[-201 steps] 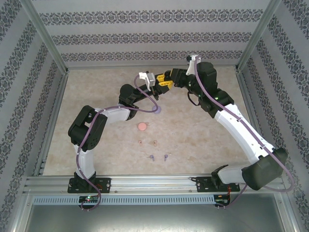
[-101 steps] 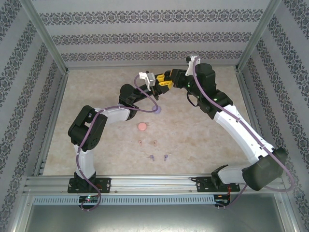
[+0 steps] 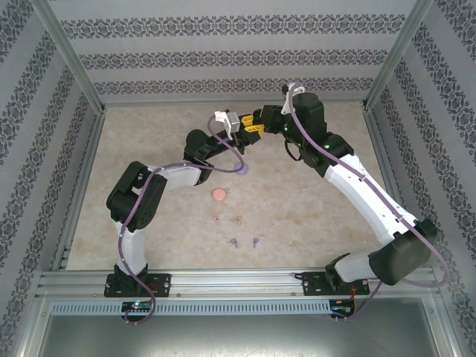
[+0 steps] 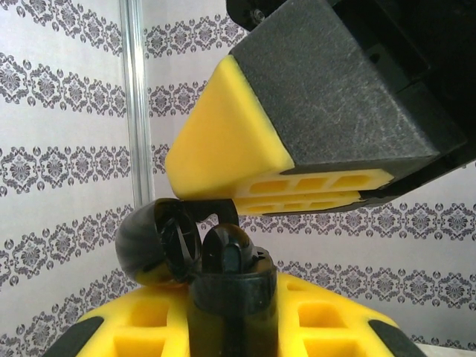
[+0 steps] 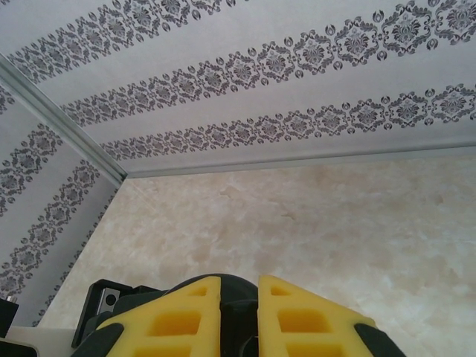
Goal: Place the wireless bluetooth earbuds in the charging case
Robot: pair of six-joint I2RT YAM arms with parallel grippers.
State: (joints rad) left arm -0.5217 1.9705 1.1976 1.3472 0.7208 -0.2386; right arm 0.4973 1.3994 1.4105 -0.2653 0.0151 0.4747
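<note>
Left gripper [image 4: 230, 323]: clamped on black case [image 4: 230, 297] with open lid [image 4: 156, 249].
Right gripper [image 5: 239, 288]: partly open, just above black case.
Black earbud [image 4: 227, 249]: sitting in black case.

Left gripper [image 4: 230, 331] clamped black charging case [image 4: 230, 305] upright between yellow fingers [image 4: 141, 331]. Lid [image 4: 158, 242] stood open, tipped to left of case body. Black earbud [image 4: 227, 247] sat rounded end up in case mouth. Right gripper [image 4: 223, 192] hung at upper right, just above earbud, yellow pads near together; contact with earbud unclear. Patterned wall [image 4: 59, 149] and metal post [image 4: 134, 97] behind.
</note>
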